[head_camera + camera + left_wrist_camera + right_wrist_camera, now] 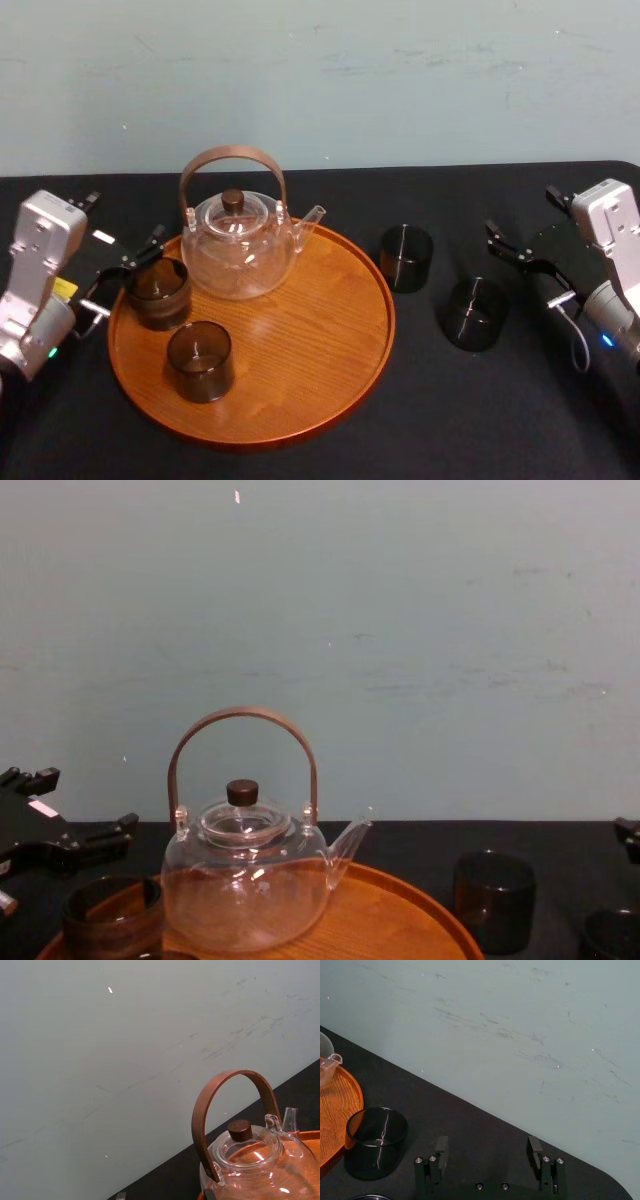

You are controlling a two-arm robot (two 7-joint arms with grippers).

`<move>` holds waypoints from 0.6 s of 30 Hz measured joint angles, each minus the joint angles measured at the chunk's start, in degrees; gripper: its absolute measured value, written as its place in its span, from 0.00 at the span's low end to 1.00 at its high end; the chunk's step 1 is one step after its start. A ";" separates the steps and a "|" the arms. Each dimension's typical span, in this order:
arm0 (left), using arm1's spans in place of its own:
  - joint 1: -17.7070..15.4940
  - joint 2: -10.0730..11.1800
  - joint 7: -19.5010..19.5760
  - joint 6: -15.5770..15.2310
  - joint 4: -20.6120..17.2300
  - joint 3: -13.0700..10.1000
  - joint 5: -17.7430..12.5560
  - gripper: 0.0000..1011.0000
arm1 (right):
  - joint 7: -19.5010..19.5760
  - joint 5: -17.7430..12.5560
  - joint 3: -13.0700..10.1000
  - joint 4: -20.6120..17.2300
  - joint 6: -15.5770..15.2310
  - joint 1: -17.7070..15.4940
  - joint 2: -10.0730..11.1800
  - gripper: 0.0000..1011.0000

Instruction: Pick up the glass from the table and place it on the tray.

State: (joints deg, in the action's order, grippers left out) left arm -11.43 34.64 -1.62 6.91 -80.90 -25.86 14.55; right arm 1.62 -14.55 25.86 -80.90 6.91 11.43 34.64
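The glass (pixel 475 313) on the tabletop (pixel 450 420) right of the tray (pixel 320 345) should be straddled squarely by the spread right end effector (pixel 530 272) before being pinched gently, while the left end effector (pixel 122 275), also spread, is parked at the tray's left rim.

Probably a robotics lab or test room, though the views take in little beyond the work surface. A desk (pixel 300 462) draped in plain black cloth stands against a bare, pale grey-green wall (pixel 320 80) marked with scuffs and scratches. A wooden tray (pixel 330 330) and glass teapot (pixel 240 250) are set out on it, flanked by the robot's left hand (pixel 122 270) and right hand (pixel 525 265).
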 joint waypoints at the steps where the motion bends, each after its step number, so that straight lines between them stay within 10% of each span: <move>1: 0.00 0.00 0.00 0.00 0.00 0.00 0.00 0.99 | 0.00 0.00 0.00 0.00 0.00 0.00 0.00 0.99; 18: 0.00 0.00 0.00 0.00 0.00 0.00 0.00 0.99 | 0.00 0.00 0.00 0.00 0.00 0.00 0.00 0.99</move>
State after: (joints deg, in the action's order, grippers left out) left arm -11.43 34.65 -1.62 6.90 -80.90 -25.86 14.55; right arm 1.62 -14.55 25.86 -80.90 6.91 11.43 34.65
